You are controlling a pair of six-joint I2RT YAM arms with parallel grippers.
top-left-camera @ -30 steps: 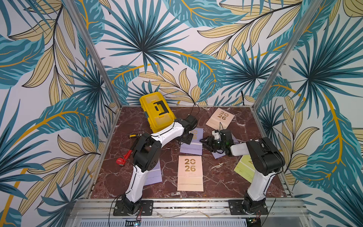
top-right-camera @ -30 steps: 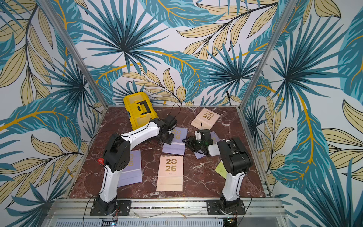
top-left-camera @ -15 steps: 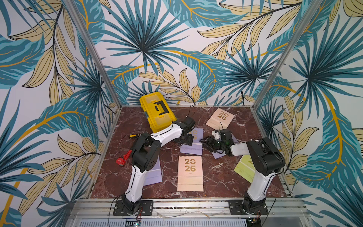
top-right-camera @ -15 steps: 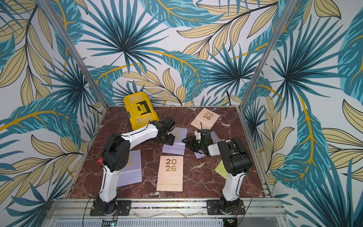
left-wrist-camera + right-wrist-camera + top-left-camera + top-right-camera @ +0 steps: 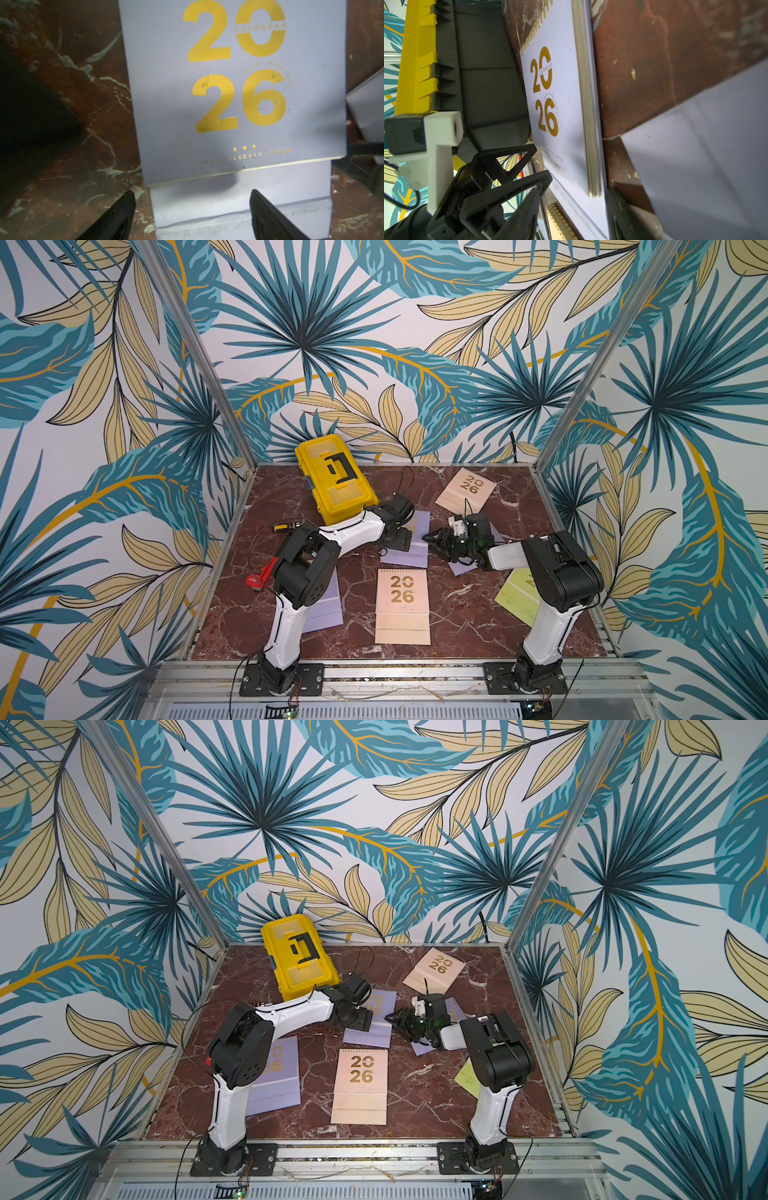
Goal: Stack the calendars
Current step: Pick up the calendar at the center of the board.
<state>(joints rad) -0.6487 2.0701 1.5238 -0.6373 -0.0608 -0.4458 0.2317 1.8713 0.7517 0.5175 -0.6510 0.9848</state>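
Observation:
A lilac calendar [image 5: 417,526] [image 5: 239,104] lies flat mid-table beside the yellow toolbox. My left gripper [image 5: 399,539] [image 5: 192,207] hangs open over its near end, one finger [image 5: 118,214] above the table and one [image 5: 268,218] above the calendar's base flap, holding nothing. My right gripper [image 5: 432,537] [image 5: 574,212], rolled sideways, is open around that calendar's edge [image 5: 591,203], with a gap at the upper finger [image 5: 525,207]. Another lilac calendar [image 5: 463,568] lies under the right arm and a third [image 5: 328,605] under the left arm. Peach calendars [image 5: 402,605] [image 5: 465,489] and a lime green one [image 5: 517,597] lie apart.
The yellow toolbox [image 5: 334,479] stands at the back left, close to the left wrist. A red tool [image 5: 259,574] and a screwdriver [image 5: 286,526] lie by the left wall. Patterned walls close in the table on three sides.
My left gripper's jaws have opened wider over the middle lilac calendar and the left arm has shifted slightly. The right arm has hardly moved.

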